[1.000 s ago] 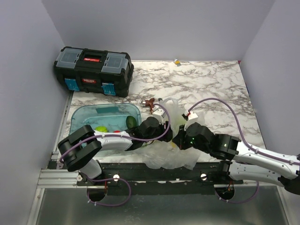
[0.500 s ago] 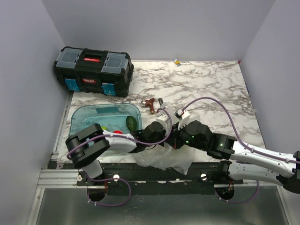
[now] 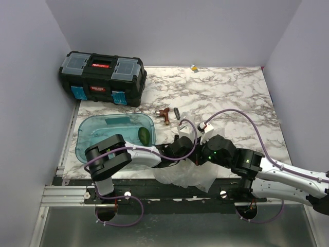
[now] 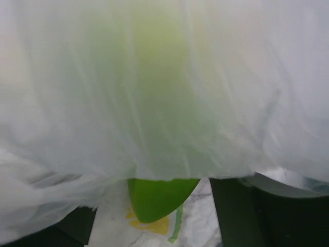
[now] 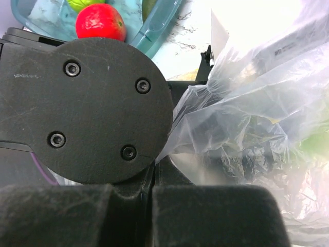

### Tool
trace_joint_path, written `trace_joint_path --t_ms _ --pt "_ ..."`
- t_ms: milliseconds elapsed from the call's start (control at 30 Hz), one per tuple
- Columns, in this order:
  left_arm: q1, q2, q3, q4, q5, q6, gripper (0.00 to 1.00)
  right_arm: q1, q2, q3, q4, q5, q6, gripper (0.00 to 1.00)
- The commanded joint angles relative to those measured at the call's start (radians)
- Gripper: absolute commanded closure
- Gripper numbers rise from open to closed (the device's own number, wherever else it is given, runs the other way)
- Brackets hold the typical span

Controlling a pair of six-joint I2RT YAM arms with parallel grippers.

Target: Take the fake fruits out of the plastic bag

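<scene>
On my top feed the plastic bag (image 3: 186,176) lies crumpled at the 6 o'clock edge of the table (image 3: 231,92), its hem lapping onto the black rail. Both arms meet just above it.

The right gripper (image 5: 153,186) is clenched. On its wrist feed the two dark pads (image 5: 216,216) meet along a thin seam, and the film of the bag draws to a point right at that seam, so I read it as pinching a fold of the bag. Toward 10 o'clock of that feed a round black joint housing (image 5: 87,108) of the left arm sits close against the gripper.

The left gripper (image 4: 151,218) is nosed under the bag. Its fingers (image 4: 257,211) stand spread at 5 and 7 o'clock of its feed, with the tips lost under milky film. Between them pokes the tip of a yellow-green fruit (image 4: 160,198). The rest of it is a green haze through the plastic toward 12 o'clock. It touches neither finger where I can see. With film over it and printed film beneath, that fruit is inside the bag.

The blue tray (image 3: 110,126) sits at 8 o'clock of the table, with the dark avocado-shaped fruit (image 3: 145,135) against its 3 o'clock wall. The right wrist feed shows a red fruit (image 5: 100,23) in the tray too. The toolbox (image 3: 103,77) stands at 10 o'clock, and a small brown object (image 3: 164,114) lies near the centre.
</scene>
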Motion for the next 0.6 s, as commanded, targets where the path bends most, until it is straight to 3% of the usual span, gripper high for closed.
trace_joint_path --t_ms 0,133,333,567 --pt "-0.011 0.012 -0.039 -0.066 -0.058 0.034 0.36 0.011 0.027 0.019 0.072 -0.027 0.003 0.99" --pt "0.000 -0.069 -0.066 -0.056 -0.044 0.083 0.52 0.011 0.041 0.005 0.073 -0.015 0.007 0.99" --pt "0.009 -0.202 -0.083 -0.053 0.061 0.167 0.58 0.012 0.033 -0.042 0.047 0.022 0.043 0.99" --pt "0.013 -0.302 -0.077 -0.099 0.128 0.206 0.75 0.012 -0.031 -0.108 0.014 0.096 0.136 0.99"
